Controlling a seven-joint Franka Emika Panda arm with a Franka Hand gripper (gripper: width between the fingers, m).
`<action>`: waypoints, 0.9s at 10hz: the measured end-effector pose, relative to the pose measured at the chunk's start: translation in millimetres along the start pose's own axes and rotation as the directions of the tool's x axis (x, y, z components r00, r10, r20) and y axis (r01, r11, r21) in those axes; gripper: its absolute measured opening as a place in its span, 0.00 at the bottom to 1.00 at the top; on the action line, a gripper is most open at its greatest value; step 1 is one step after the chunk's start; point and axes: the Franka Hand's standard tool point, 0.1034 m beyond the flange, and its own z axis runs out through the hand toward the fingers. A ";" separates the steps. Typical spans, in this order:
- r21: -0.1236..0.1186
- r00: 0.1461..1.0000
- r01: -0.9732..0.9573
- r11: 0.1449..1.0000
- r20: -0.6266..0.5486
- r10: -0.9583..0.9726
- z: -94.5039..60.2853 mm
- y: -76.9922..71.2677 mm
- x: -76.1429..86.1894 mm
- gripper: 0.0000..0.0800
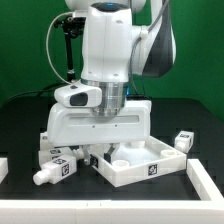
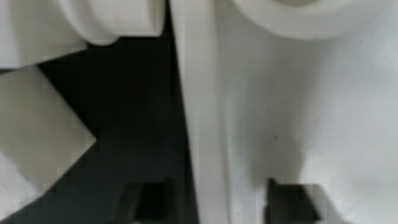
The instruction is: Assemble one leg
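Observation:
The large white tabletop lies in the middle of the black table. My gripper is down on the tabletop's edge on the exterior view's left. In the wrist view my gripper has its two dark fingers on either side of the tabletop's upright white wall, closing on it. Two legs with tags lie on the exterior view's left, one in front and one behind it. Another leg lies on the exterior view's right. The gripper holds no leg.
Round white rims show beyond the wall in the wrist view. White flat pieces lie at the front right and the far left edge of the exterior view. The table is black cloth.

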 end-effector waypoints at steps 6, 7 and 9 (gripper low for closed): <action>-0.002 0.996 -0.093 0.996 0.007 0.093 -3.9 8.5 -2.9 0.08; 0.003 0.984 -0.178 0.984 0.026 0.178 -5.6 9.4 -4.4 0.08; 0.055 0.927 -0.371 0.927 0.087 0.365 -6.5 18.0 -7.8 0.08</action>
